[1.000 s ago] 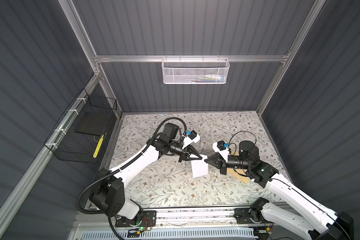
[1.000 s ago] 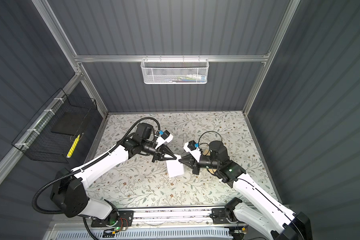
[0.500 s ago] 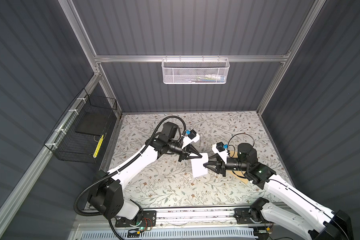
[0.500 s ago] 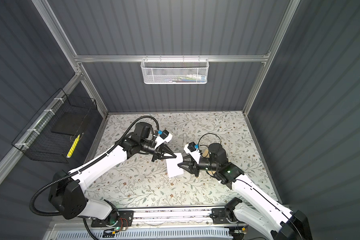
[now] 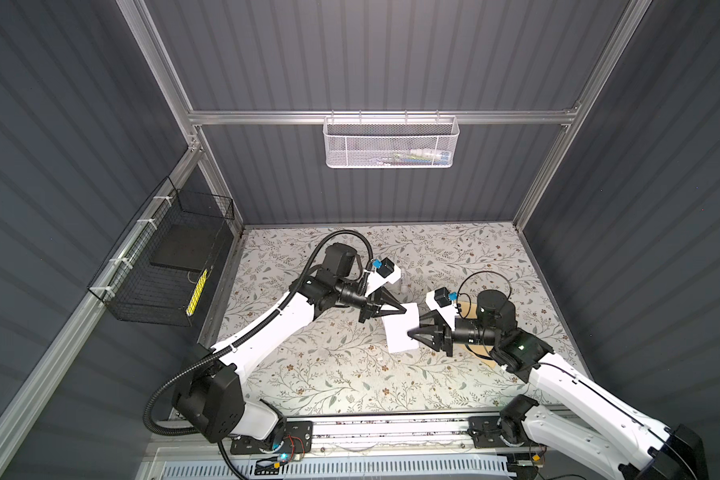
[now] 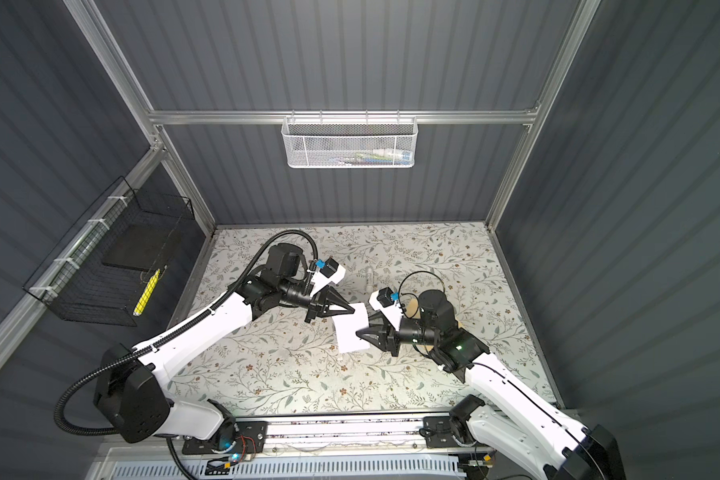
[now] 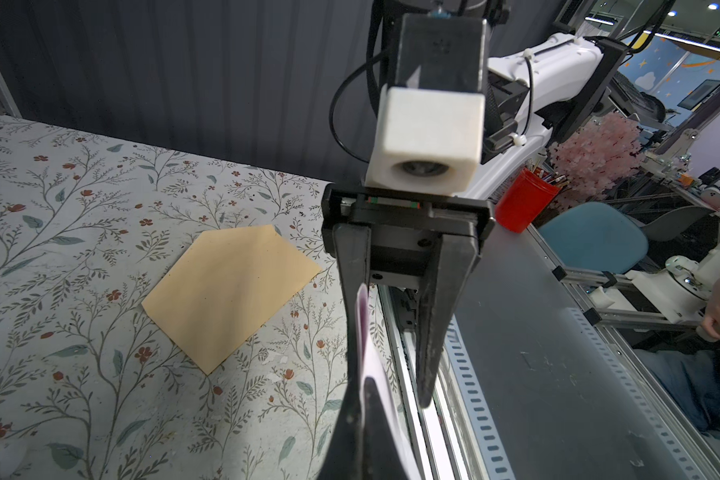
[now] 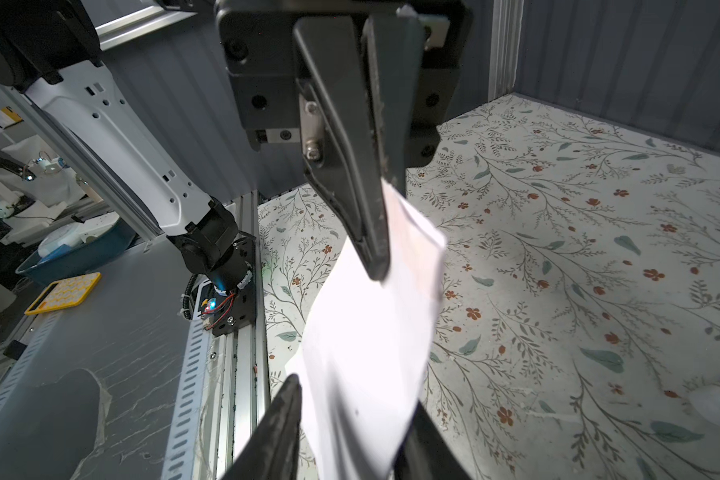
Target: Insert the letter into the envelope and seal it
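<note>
Floral-print desk (image 5: 329, 374) carries the tan envelope (image 7: 229, 291) flat toward its right edge. White letter (image 5: 399, 332) hangs above mid-desk, clamped by the left hand (image 5: 400, 309); the right hand (image 5: 411, 333), nearer the envelope, straddles the opposite edge, jaws apart.

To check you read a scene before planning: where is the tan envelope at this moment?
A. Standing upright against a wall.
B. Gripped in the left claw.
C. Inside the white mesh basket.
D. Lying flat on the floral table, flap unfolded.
D: the envelope lies flat on the table with its pointed flap open, while the left claw is shut on the letter.
</note>
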Action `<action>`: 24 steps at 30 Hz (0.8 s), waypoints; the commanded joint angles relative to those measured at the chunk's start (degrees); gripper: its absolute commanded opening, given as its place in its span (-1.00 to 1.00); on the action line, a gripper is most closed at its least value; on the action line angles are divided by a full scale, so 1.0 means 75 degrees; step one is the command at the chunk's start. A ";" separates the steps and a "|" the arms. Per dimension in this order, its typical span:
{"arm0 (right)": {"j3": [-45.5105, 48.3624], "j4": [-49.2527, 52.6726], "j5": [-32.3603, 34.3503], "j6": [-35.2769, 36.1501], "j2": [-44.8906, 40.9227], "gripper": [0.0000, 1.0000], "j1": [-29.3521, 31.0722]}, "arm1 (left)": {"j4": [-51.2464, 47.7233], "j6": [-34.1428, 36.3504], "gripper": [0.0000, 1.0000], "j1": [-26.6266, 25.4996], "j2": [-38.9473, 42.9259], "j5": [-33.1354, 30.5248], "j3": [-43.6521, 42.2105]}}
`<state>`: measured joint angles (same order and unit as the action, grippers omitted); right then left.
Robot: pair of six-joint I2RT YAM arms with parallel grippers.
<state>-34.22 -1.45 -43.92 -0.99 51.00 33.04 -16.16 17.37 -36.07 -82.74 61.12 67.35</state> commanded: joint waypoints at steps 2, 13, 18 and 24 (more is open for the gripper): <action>0.0032 0.0240 -0.0169 0.0131 0.0050 -0.78 0.0031 | 0.0186 -0.0067 -1.00 0.0007 0.0180 -0.0144 0.0112; 0.0138 0.0299 -0.0007 0.0075 -0.0037 -0.22 0.0027 | 0.0279 -0.0195 -1.00 0.0274 0.0304 -0.0322 0.0281; 0.0092 0.0270 -0.0147 0.0102 0.0295 -0.87 0.0032 | 0.0479 -0.0311 -1.00 0.0310 0.0268 -0.0298 0.0327; 0.0178 0.0136 -0.0027 0.0056 0.0225 -0.28 0.0026 | 0.0499 -0.0322 -1.00 0.0455 0.0315 -0.0311 0.0347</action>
<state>-33.32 -0.21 -43.62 -0.60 52.99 33.04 -13.78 15.84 -33.54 -81.95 58.46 67.79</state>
